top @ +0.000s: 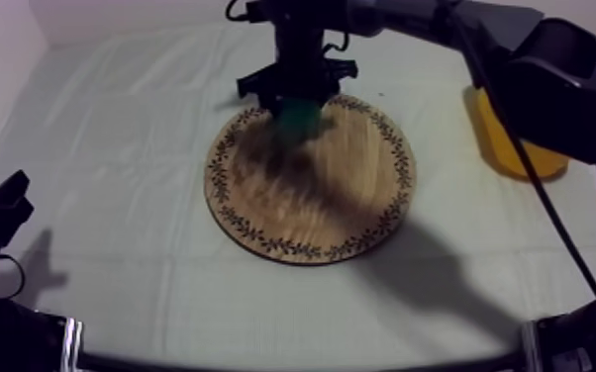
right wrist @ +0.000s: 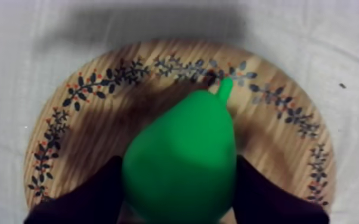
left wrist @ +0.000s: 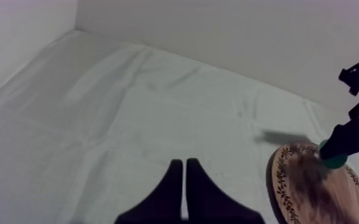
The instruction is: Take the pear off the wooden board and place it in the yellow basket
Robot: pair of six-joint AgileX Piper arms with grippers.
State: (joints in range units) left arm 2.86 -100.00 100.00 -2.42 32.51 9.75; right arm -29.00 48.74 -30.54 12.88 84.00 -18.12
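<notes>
Green toy pear (right wrist: 179, 158), clamped between black fingers of right gripper (right wrist: 179, 189), over round wooden board with patterned rim (right wrist: 92, 128), left gripper (left wrist: 185, 174) fingers pressed together on nothing

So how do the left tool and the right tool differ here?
The left tool is shut on nothing; the right tool is shut on the pear. The left tool sits over bare cloth; the right tool over the wooden board. Both are black.
</notes>
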